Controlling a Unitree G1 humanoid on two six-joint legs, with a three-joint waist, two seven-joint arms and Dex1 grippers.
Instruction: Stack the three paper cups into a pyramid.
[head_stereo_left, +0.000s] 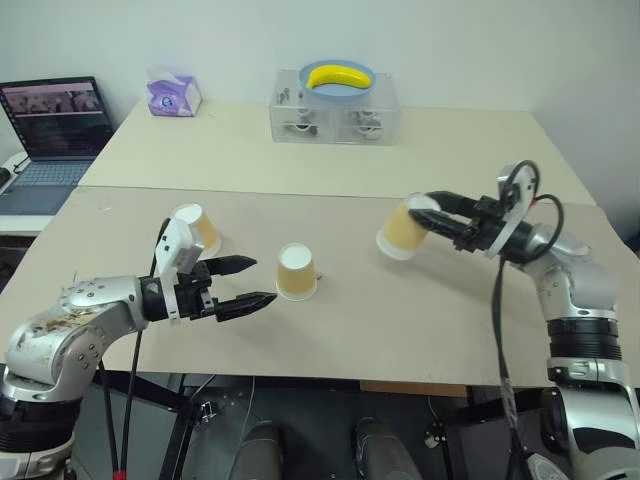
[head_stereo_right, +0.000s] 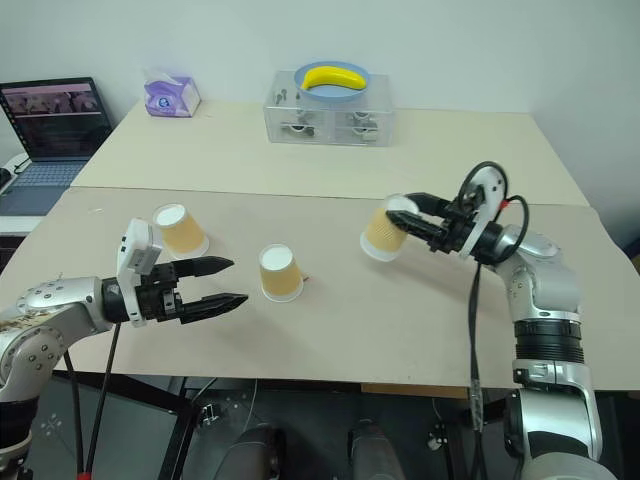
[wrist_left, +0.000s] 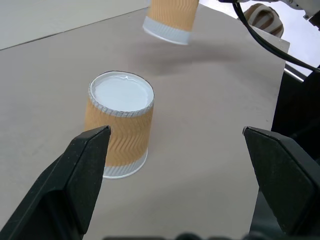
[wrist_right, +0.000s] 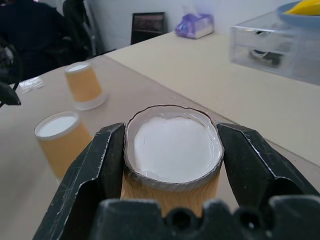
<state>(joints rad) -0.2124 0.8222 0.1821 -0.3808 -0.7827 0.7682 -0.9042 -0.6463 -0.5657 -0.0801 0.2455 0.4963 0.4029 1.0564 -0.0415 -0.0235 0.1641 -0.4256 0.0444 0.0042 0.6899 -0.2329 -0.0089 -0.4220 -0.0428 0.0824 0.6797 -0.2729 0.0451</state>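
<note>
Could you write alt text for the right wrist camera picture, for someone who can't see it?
The right pincer grips a paper cup by its white base, above a tan table. Two more cups stand upside down beyond it.

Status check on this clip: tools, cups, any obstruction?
Right tool shut on one paper cup, lifted off the table. Left tool open, empty. Other two cups upside down, apart, unstacked. Nothing between them.

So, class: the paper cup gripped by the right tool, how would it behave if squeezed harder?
The held cup probably crumples easily: its base rim already looks bent between the right tool fingers. It seems light, hanging tilted above the table. The ribbed sides likely resist slipping.
</note>
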